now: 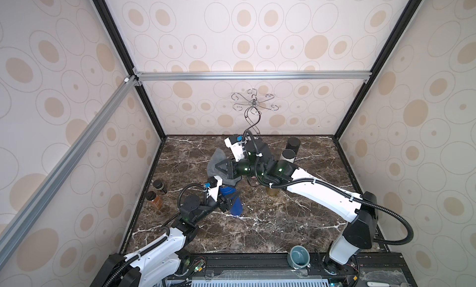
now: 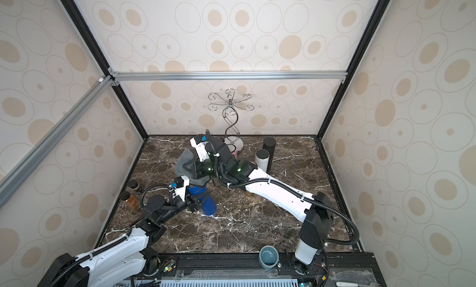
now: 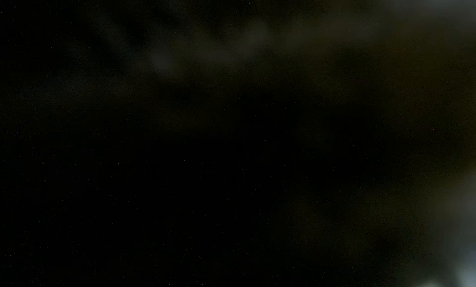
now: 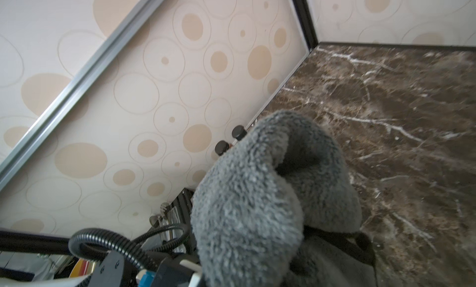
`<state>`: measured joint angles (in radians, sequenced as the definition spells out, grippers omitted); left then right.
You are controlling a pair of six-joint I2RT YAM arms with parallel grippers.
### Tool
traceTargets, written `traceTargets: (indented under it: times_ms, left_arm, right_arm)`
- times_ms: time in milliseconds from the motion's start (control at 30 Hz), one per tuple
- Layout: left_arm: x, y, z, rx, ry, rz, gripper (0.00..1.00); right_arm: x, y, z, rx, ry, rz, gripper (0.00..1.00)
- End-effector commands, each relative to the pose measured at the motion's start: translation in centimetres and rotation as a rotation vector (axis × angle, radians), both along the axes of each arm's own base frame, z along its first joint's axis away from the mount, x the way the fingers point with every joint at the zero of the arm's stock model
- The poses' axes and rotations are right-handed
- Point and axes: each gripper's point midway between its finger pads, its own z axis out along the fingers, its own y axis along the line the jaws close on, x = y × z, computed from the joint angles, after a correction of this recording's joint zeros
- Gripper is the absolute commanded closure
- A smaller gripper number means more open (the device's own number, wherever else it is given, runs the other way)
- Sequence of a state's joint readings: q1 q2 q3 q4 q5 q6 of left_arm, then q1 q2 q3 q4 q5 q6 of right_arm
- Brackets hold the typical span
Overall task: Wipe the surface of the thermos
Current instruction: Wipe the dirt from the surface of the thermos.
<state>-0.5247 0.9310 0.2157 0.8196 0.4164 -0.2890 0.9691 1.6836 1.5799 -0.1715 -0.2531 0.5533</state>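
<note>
Clamping the blue thermos (image 1: pixel 237 208) around its body, the left gripper (image 1: pixel 228 200) holds it up in the air above the marble tabletop (image 1: pixel 283 221), left of centre. The right gripper (image 1: pixel 216 169) is clenched on a grey fleecy cloth (image 4: pixel 247 195), and in both top views the cloth's lower folds lie against the thermos's top. The left wrist view is nearly black and shows nothing usable. Two amber jars (image 1: pixel 156 200) stand by the left wall, and a wire mug tree (image 2: pixel 230 105) stands at the back.
</note>
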Motion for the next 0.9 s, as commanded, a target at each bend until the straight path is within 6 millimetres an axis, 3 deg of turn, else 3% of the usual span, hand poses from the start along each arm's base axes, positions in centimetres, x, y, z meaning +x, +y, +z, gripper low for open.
traceTargets:
  times_ms: [0,133,300,433,667,767,867]
  left_arm:
    - [0.4,0.9,4.3,-0.063,-0.141,0.063,1.0]
    - [1.0,1.5,4.3,-0.059,-0.139,0.114,1.0]
    - [2.0,2.2,4.0,-0.063,-0.125,0.182,1.0]
    - [2.6,2.7,4.3,-0.059,-0.132,0.221,1.0]
    - [3.4,3.2,5.0,-0.06,-0.132,0.273,1.0]
    - [3.7,3.8,5.7,-0.082,-0.133,0.31,1.0]
    - [4.2,4.7,7.0,-0.13,-0.105,0.364,1.0]
  right_arm:
    - [-2.7,0.2,-1.4,-0.004,0.064,0.052,1.0]
    - [-3.4,-1.6,-2.4,0.005,0.092,0.003,1.0]
    - [-4.2,-3.7,-1.7,0.023,0.094,-0.039,1.0]
    - [-5.4,-4.0,-2.2,-0.005,0.099,-0.021,1.0]
    - [-9.1,-2.6,-3.7,-0.088,0.102,0.1,1.0]
    - [-10.2,-3.4,-4.0,-0.102,0.094,0.12,1.0]
    - [-10.1,-5.7,-4.0,-0.126,-0.014,0.042,1.0]
